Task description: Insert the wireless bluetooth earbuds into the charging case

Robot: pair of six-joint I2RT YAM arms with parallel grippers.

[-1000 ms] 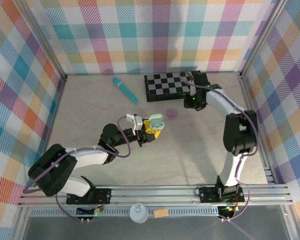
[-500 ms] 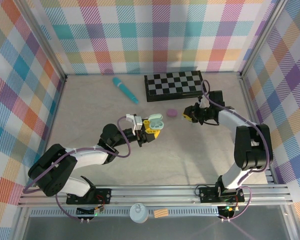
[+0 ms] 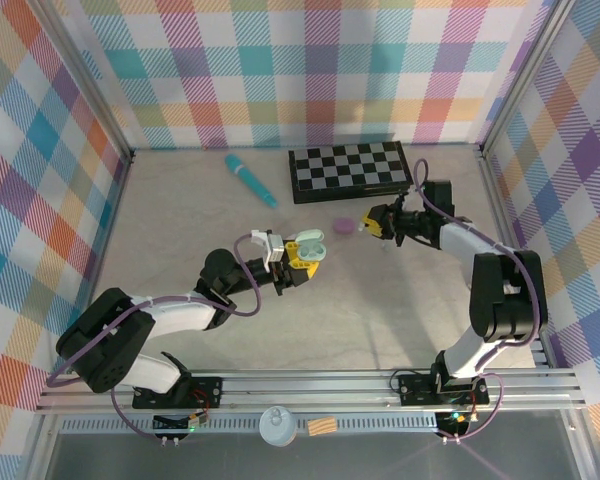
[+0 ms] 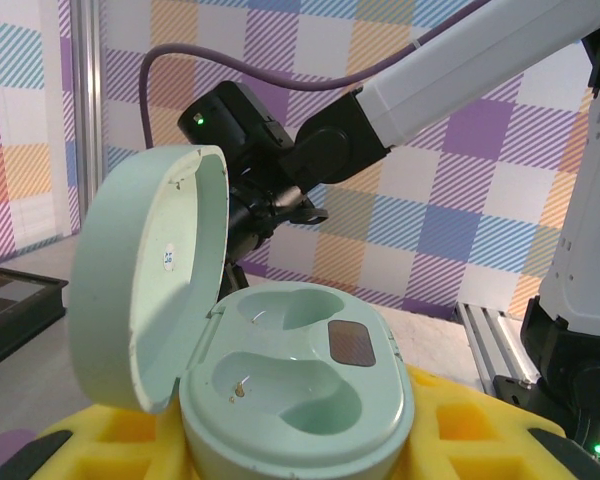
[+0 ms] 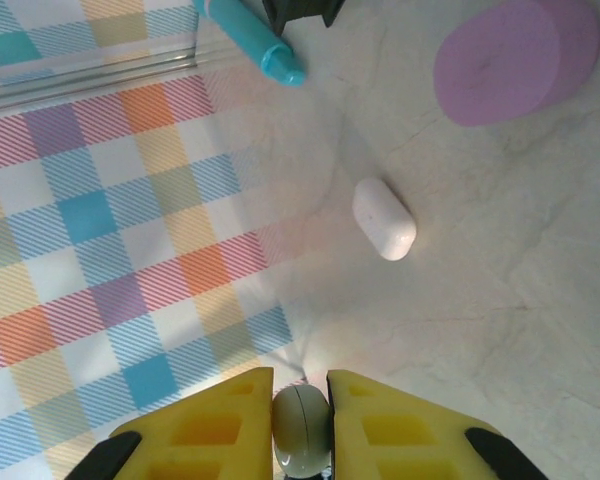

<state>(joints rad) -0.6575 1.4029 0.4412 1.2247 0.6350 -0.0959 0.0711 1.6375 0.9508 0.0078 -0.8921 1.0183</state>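
**Left end effector.** The left end effector [image 3: 300, 258] is gripping the charging case [image 4: 310, 400] between its yellow pads [image 4: 460, 430]. The jaws are standing partly closed against the case body. It is holding the case near the middle of the worktop [image 3: 180, 220].

**Charging case.** The case is showing as a smooth, pale mint-green pebble shape. Its lid [image 4: 145, 290] is standing open, hinged back to one side. Two moulded wells are facing up, both empty, and a small dark square patch is sitting beside the rear well.

**Right end effector.** The right end effector [image 3: 373, 224] is clamping partly shut on one earbud [image 5: 300, 440]. This earbud is a tiny, rounded, pale grey-green piece pinched between the yellow fingertips [image 5: 225, 410]. The end effector is hanging just right of a purple disc [image 3: 345, 227], apart from the case.

**Worktop items.** A white earbud [image 5: 384, 218], pill-shaped and glossy, is lying loose on the worktop to the left of the purple disc. A teal stick [image 3: 250, 180] and a chessboard [image 3: 350, 170] are lying farther back.
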